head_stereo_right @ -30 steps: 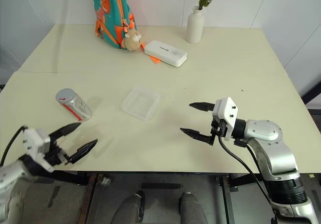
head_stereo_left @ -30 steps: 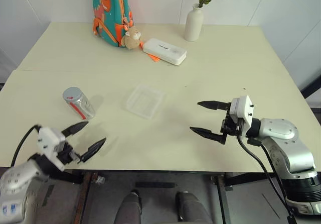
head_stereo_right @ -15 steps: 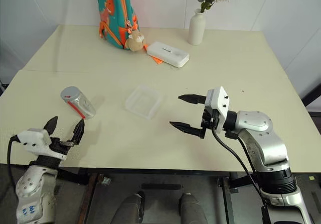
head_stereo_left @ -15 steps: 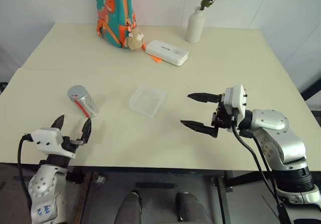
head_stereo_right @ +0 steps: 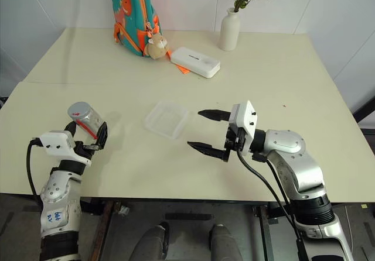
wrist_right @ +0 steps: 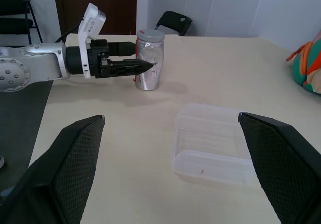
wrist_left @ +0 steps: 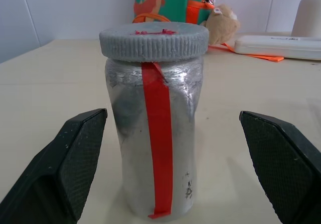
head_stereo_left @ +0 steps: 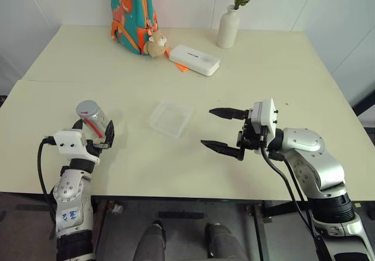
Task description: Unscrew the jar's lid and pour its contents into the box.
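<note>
Your left claw gapes wide, empty, astride the upright jar at the table's nine o'clock; close squarely below the lid, probably untouched. The right claw waits open.

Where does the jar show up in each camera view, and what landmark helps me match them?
Left eye: jar at left, between the left gripper's open fingers.
Right eye: jar at left.
Left wrist: jar centre, upright, lid on.
Right wrist: jar top centre.
Shared landmark: the box.
</note>
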You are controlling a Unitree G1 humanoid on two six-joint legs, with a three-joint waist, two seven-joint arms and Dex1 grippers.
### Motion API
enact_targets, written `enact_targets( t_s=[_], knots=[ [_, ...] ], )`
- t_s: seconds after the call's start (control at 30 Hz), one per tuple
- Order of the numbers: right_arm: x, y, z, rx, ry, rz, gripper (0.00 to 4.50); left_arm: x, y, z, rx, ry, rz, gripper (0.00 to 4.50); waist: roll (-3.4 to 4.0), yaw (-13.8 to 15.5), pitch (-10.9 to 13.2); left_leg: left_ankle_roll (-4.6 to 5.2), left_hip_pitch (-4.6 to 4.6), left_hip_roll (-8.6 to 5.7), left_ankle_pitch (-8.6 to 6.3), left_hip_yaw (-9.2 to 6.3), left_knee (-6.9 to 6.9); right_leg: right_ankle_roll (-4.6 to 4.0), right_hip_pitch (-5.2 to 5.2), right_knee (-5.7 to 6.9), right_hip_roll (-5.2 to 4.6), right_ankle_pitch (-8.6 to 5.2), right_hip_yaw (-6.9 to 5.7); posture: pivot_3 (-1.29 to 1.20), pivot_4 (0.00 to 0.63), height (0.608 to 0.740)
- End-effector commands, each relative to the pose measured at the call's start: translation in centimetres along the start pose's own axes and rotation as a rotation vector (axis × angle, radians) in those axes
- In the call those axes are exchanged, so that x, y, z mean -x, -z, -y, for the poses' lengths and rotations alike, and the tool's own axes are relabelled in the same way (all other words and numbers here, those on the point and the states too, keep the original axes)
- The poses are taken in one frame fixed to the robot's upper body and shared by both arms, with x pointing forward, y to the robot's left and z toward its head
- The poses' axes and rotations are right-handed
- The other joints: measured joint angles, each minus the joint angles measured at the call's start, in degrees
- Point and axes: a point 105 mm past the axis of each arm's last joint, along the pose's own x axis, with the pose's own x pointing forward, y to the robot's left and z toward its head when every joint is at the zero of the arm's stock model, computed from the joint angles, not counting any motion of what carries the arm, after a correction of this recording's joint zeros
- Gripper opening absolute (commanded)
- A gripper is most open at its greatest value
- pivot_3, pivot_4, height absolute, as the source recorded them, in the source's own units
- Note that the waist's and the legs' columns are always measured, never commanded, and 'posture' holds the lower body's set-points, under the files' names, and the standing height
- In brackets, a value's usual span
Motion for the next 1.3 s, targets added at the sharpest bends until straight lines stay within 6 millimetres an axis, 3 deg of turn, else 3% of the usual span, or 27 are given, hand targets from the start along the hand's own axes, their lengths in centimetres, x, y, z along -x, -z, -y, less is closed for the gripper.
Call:
enact_targets(
  t_s=[0.03, 0.43, 0.53, 0.73, 0.87, 1.0, 1.1, 1.2, 1.3],
  knots=[
    [-0.6, -1.7, -0.2, 0.054, -0.013, 0.06, 4.5, -0.8, -0.9, -0.3, -0.033, 0.002, 0.042, 4.49, 0.0, 0.02, 0.0, 0.0, 0.0, 0.0, 0.0, 0.0, 0.0, 0.0, 0.0, 0.0, 0.0, 0.0, 0.0, 0.0, 0.15, 0.74],
    [-1.6, -2.2, -1.1, 0.062, -0.039, 0.109, 4.5, -3.0, -0.3, 0.3, -0.035, 0.05, 0.023, 4.49, 0.0, 0.02, 0.0, -0.01, -0.01, 0.0, 0.01, 0.0, -0.04, 0.02, -0.02, 0.0, 0.0, 0.01, -0.01, 0.0, 0.15, 0.74],
    [-1.4, -2.1, -1.1, 0.058, -0.031, 0.106, 4.5, -3.6, -0.5, 0.2, -0.036, 0.054, 0.028, 3.94, 0.0, 0.09, 0.0, -0.02, -0.01, 0.0, 0.01, 0.0, -0.03, 0.02, -0.02, 0.0, -0.01, 0.01, -0.02, 0.0, 0.15, 0.74],
    [-1.3, -1.9, -1.3, 0.048, -0.021, 0.103, 4.5, -3.8, -0.3, 0.4, -0.038, 0.064, 0.016, 2.09, 0.0, 0.03, 0.0, -0.02, -0.01, 0.0, 0.01, 0.0, -0.05, 0.03, -0.01, 0.0, -0.01, 0.01, -0.02, 0.0, 0.15, 0.74],
    [-1.2, -1.8, -1.2, 0.043, -0.01, 0.1, 4.5, -3.5, -1.6, 1.2, 0.002, 0.111, 0.058, 1.97, 0.0, 0.04, 0.0, -0.02, -0.01, -0.01, 0.01, 0.0, -0.05, 0.03, -0.01, 0.0, -0.01, 0.01, -0.02, 0.0, 0.15, 0.74],
    [-1.1, -1.9, -0.7, 0.037, 0.02, 0.095, 4.5, -3.1, -5.0, 3.8, 0.03, 0.305, 0.141, 1.97, 0.0, 0.07, 0.0, -0.03, -0.03, 0.0, 0.01, 0.0, -0.07, 0.03, -0.02, -0.01, -0.01, 0.01, -0.03, 0.0, 0.15, 0.74],
    [-1.6, -2.7, 0.2, 0.002, 0.067, 0.1, 4.5, -1.9, -7.4, 7.2, 0.034, 0.604, 0.15, 1.97, -0.01, 0.03, 0.0, -0.05, -0.03, 0.01, 0.03, -0.01, -0.07, 0.03, -0.02, -0.01, 0.0, 0.01, -0.03, 0.0, 0.15, 0.74],
    [-2.9, -4.0, 0.8, -0.057, 0.091, 0.112, 4.5, -0.3, -8.1, 9.7, 0.05, 0.872, 0.086, 1.97, 0.05, -0.45, 0.02, -0.07, 0.0, 0.01, 0.03, 0.03, -0.09, -0.01, -0.04, 0.0, -0.02, 0.02, 0.02, 0.0, 0.15, 0.74],
    [-4.4, -5.3, 0.1, -0.106, 0.048, 0.14, 4.5, 0.2, -8.0, 11.1, 0.056, 1.011, 0.02, 1.97, 0.07, -0.5, 0.02, -0.07, 0.05, 0.04, 0.04, 0.03, -0.19, -0.12, -0.06, 0.03, -0.01, -0.05, 0.0, 0.0, 0.15, 0.74]
  ],
)
